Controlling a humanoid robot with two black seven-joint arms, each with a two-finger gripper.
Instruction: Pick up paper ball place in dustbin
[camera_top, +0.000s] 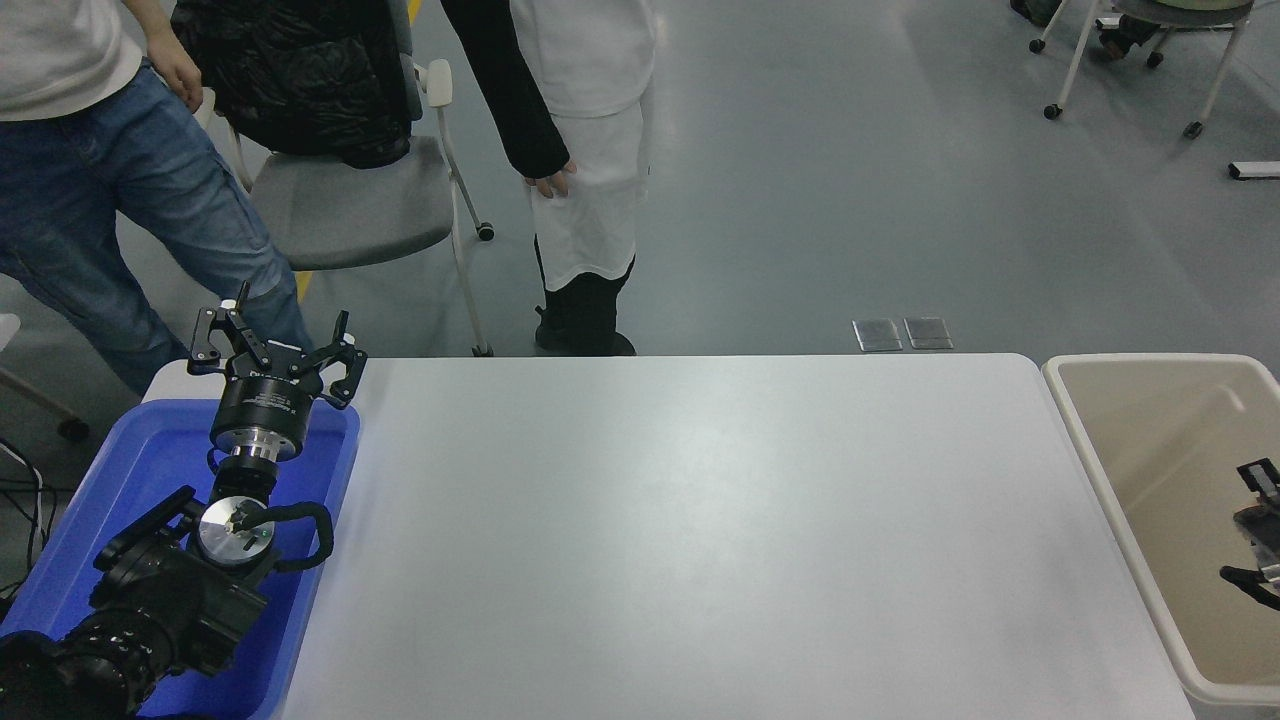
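Right claw (1255, 525) over dustbin (1090, 440) off counter's right edge, fingers apart, positioned for drop. Paper ball not visible. Left claw (272, 345) parked, fingers apart, at counter's far-left corner.

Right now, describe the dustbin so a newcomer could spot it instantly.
Start at the white table and go to its right end. The dustbin stands there against the table's edge: a large, deep, beige-cream rectangular tub with a thick rounded rim. The other container, a blue tray, is shallow, bright blue and sits at the left end.
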